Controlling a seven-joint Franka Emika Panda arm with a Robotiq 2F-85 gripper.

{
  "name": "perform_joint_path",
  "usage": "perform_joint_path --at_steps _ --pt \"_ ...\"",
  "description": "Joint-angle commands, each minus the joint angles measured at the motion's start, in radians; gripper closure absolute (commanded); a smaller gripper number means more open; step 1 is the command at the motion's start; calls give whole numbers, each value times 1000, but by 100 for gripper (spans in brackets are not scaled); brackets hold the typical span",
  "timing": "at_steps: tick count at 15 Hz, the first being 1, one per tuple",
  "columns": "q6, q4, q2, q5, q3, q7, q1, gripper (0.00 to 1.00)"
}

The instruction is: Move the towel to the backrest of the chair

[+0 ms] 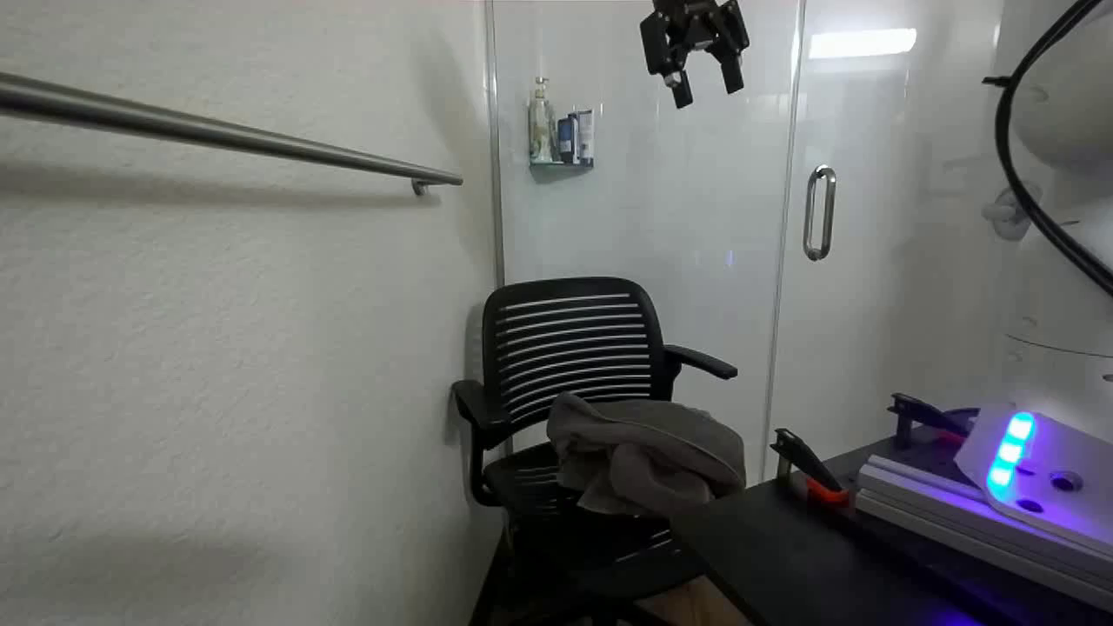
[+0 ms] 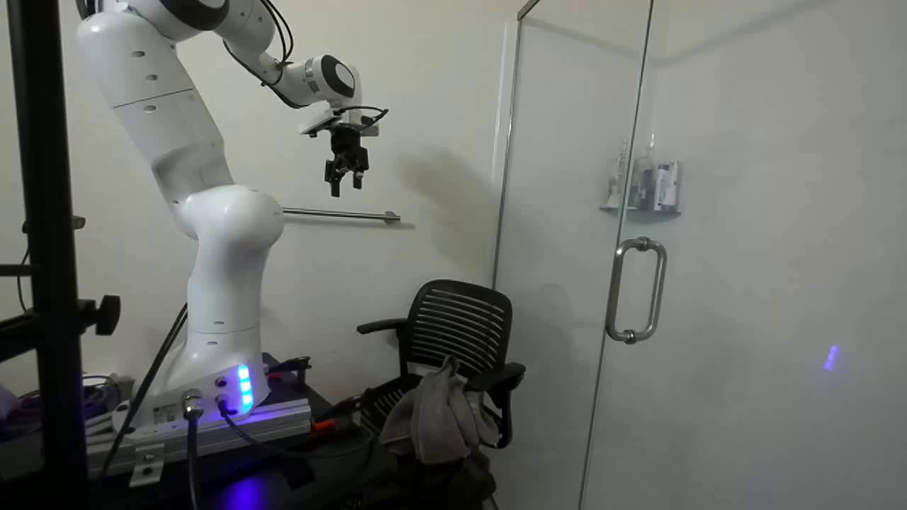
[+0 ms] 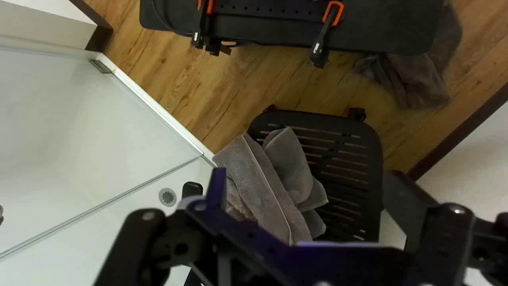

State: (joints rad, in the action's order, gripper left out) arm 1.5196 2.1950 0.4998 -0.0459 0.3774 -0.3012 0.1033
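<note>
The towel [image 1: 654, 452] is a crumpled grey-brown cloth on the chair's seat, toward one armrest. It also shows in an exterior view [image 2: 441, 418], hanging over the seat's edge, and in the wrist view [image 3: 260, 186]. The chair [image 1: 494, 409] is black, with an upright slatted backrest [image 1: 576, 348], bare in both exterior views [image 2: 459, 326]. The wrist view shows the slatted seat [image 3: 345, 171]; the backrest is not visible there. My gripper [image 1: 708, 83] is open and empty, pointing down, high above the chair, also in an exterior view [image 2: 346, 187] and the wrist view [image 3: 304, 174].
A black table [image 1: 783, 548] with clamps [image 1: 813, 469] bears the arm's base, close to the chair. A metal towel bar [image 1: 217, 130] is on the wall. A glass door has a handle [image 2: 635, 290]. Another dark cloth [image 3: 416, 81] lies on the floor by the table.
</note>
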Motion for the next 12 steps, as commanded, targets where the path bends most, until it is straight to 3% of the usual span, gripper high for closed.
perform_joint_path --at_steps 1,7,12 --pt "-3 -3 -8 -11 -25 -13 32 0" --pt "16 222 112 125 -126 -70 28 0" --pt "0 192 89 118 -119 -59 15 0"
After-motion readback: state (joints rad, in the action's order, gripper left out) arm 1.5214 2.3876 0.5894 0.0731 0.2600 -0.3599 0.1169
